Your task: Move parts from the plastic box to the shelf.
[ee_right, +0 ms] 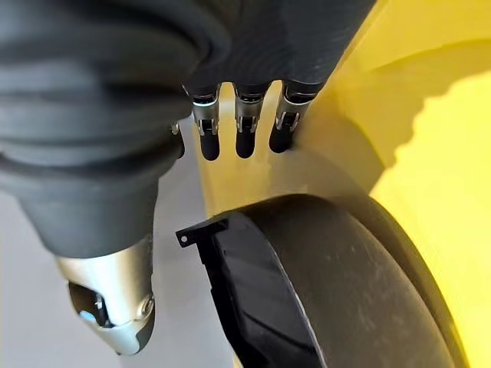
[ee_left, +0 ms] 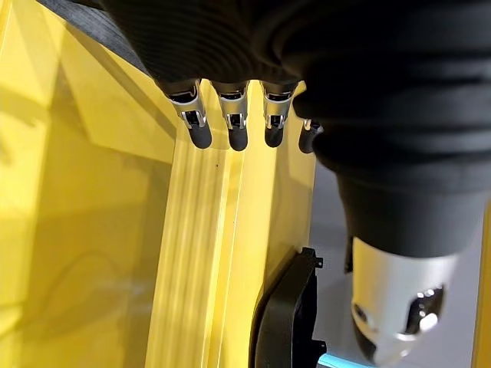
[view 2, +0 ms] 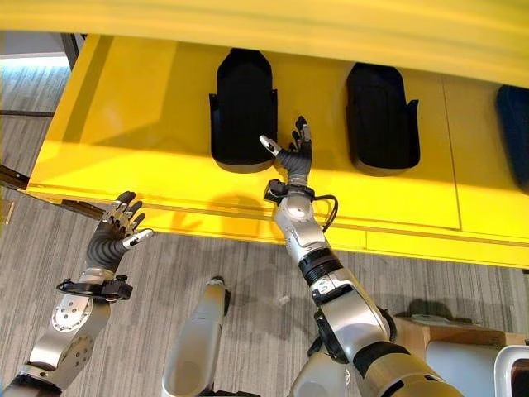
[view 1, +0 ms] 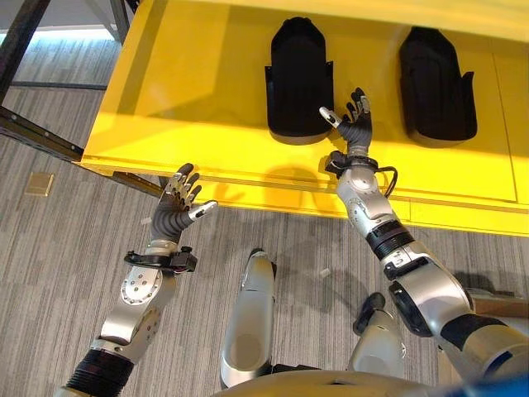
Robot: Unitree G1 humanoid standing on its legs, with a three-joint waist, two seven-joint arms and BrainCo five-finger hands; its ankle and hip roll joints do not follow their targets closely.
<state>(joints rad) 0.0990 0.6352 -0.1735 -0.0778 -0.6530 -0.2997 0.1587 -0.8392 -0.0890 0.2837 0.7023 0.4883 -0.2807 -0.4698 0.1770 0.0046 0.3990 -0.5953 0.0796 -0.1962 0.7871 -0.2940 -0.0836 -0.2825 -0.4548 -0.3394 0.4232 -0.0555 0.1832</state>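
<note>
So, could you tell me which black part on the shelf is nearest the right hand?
The left black part; the open right hand hovers beside it, well clear of the right black part.

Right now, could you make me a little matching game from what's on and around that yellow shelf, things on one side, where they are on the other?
Things:
1. left hand
2. right hand
3. left black part
4. right black part

Places:
A. lying on the shelf, to the right of the right hand
B. open, over the floor in front of the shelf's edge
C. lying on the shelf, just beside the right hand
D. open, raised over the shelf between two parts

Pairs: 1-B, 2-D, 3-C, 4-A
</note>
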